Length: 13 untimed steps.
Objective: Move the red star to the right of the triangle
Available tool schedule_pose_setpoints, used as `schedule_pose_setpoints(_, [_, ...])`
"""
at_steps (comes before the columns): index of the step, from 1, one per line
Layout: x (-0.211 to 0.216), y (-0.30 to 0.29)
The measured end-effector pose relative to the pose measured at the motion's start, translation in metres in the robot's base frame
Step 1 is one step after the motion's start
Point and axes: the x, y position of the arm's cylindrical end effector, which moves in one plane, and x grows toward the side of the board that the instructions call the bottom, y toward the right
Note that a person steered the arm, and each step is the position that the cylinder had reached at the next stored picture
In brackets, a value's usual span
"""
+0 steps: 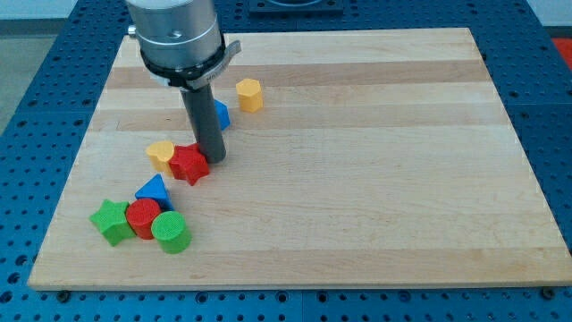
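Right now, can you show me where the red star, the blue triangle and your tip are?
red star (189, 165), camera view, on its top face.
blue triangle (154, 190), camera view, on its top face.
my tip (214, 159), camera view, the rod's very end, touching the star's right side.

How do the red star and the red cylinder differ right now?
The red star is pointed and flat-lying; the red cylinder is round. The star sits on the board's left part, touching my tip and beside the yellow heart; the cylinder is packed between the green star and green cylinder. Both are red.
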Motion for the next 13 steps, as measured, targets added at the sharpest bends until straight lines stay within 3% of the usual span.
schedule_pose_setpoints(4, [-0.016,-0.006])
schedule_pose_setpoints(6, [-0.028,-0.039])
schedule_pose_setpoints(10, [-0.010,-0.021])
schedule_pose_setpoints(13, [0.030,-0.020])
